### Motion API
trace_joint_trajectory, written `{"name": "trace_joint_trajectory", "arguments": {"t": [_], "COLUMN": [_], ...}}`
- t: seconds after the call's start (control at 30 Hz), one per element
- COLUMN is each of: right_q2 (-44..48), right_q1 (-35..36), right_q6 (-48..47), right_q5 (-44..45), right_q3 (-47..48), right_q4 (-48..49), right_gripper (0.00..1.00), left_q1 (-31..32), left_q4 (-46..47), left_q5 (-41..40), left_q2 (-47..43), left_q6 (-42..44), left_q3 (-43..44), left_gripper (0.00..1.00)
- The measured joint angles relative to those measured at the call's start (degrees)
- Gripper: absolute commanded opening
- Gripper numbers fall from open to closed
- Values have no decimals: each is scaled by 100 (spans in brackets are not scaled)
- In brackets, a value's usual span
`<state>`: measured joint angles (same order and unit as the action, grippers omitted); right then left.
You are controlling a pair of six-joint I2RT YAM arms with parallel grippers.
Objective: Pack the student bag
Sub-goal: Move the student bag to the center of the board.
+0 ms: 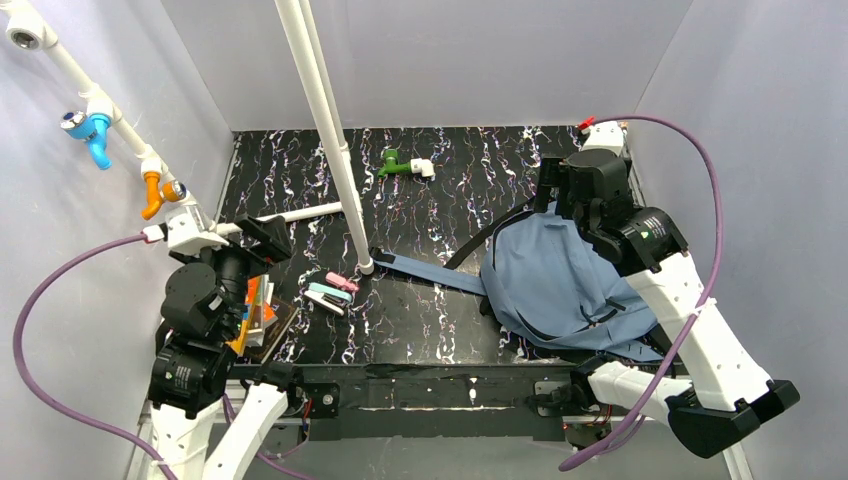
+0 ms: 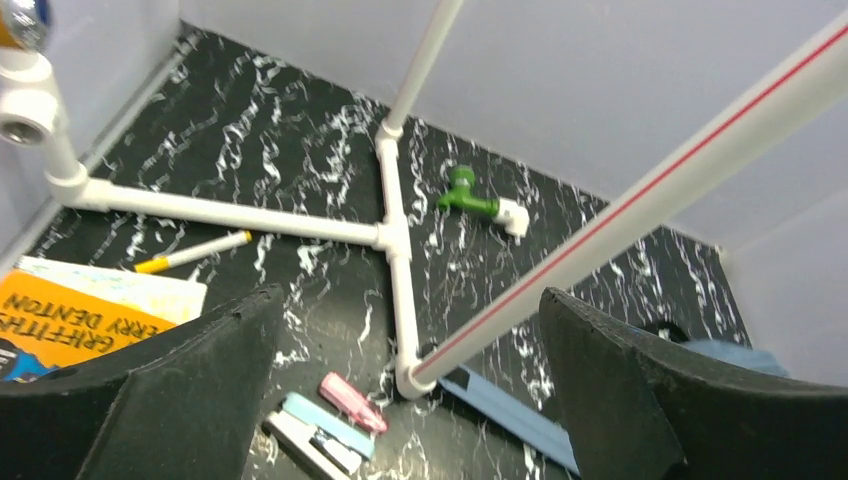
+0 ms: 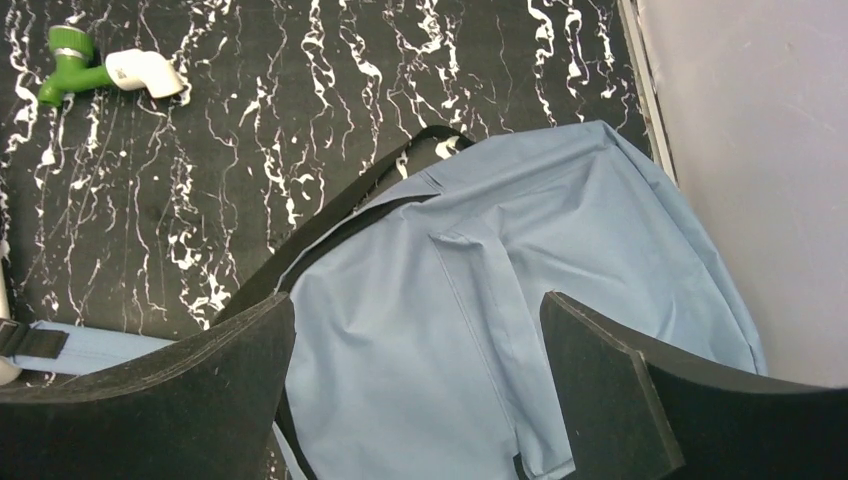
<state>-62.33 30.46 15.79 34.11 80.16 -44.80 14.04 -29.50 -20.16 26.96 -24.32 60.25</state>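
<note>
The student bag, slate-blue with black webbing, lies flat at the right of the black marbled table; one padded strap stretches left. My right gripper hovers over the bag's far end, open and empty, with the blue fabric showing between its fingers. My left gripper is raised at the left side, open and empty. Below it lie a pink stick-shaped item and a blue-and-white stapler. A stack of books and a yellow-capped marker rest at the left.
A white pipe frame rises from the table's middle, with a bar along the table and a slanted pipe across the left wrist view. A green-and-white tap fitting lies at the back. Blue and orange taps hang on the left pipe. Grey walls enclose the table.
</note>
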Motion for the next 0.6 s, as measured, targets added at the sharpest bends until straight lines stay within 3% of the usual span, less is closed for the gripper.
{"name": "trace_joint_trajectory", "arguments": {"t": [0.27,0.6], "right_q2": [-28,101], "right_q1": [-2,-2], "right_q6": [68,319], "right_q5": [-205,-1436], "right_q3": [-136,-1692], "right_q4": [-210,37], "right_gripper": [100,100], "left_q1": [0,105], "left_q4": [-232,374], "left_q5": [1123,3491], "left_q2": [68,212], "left_q6": [-358,-1088], "left_q3": [-507,-1735], "left_gripper": [99,99]}}
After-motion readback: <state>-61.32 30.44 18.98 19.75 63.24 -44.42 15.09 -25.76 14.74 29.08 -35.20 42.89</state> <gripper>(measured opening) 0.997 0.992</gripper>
